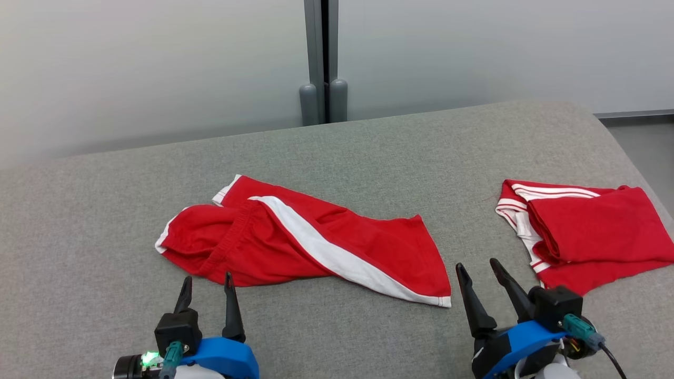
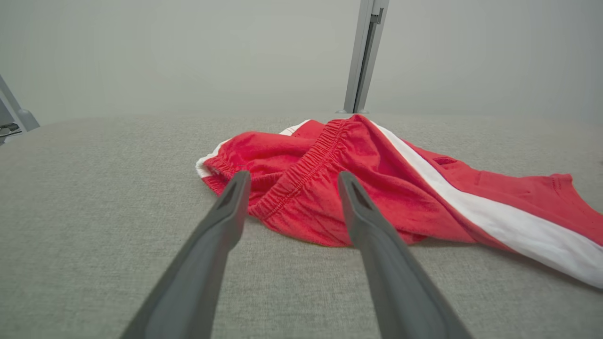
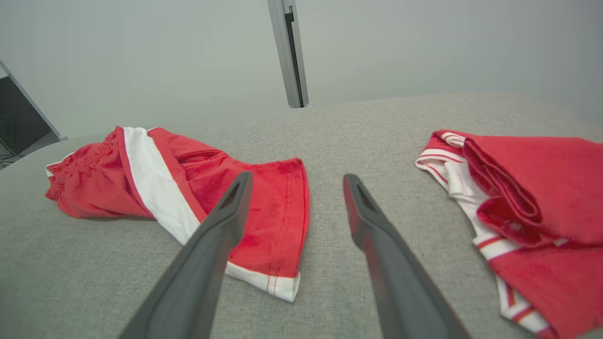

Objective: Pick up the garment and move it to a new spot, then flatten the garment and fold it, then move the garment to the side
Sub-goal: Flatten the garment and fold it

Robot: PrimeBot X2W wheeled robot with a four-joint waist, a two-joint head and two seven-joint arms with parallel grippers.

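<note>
Red shorts with a white side stripe lie crumpled in the middle of the grey surface, waistband bunched at the left, one leg hem reaching right. My left gripper hovers open just in front of the waistband, holding nothing. My right gripper is open near the shorts' right hem, its fingers apart over bare fabric. Both grippers are empty.
A second red garment with white stripes lies folded at the right, close to the surface's right edge. A grey post stands behind the grey cushioned surface. Pale wall panels close off the back.
</note>
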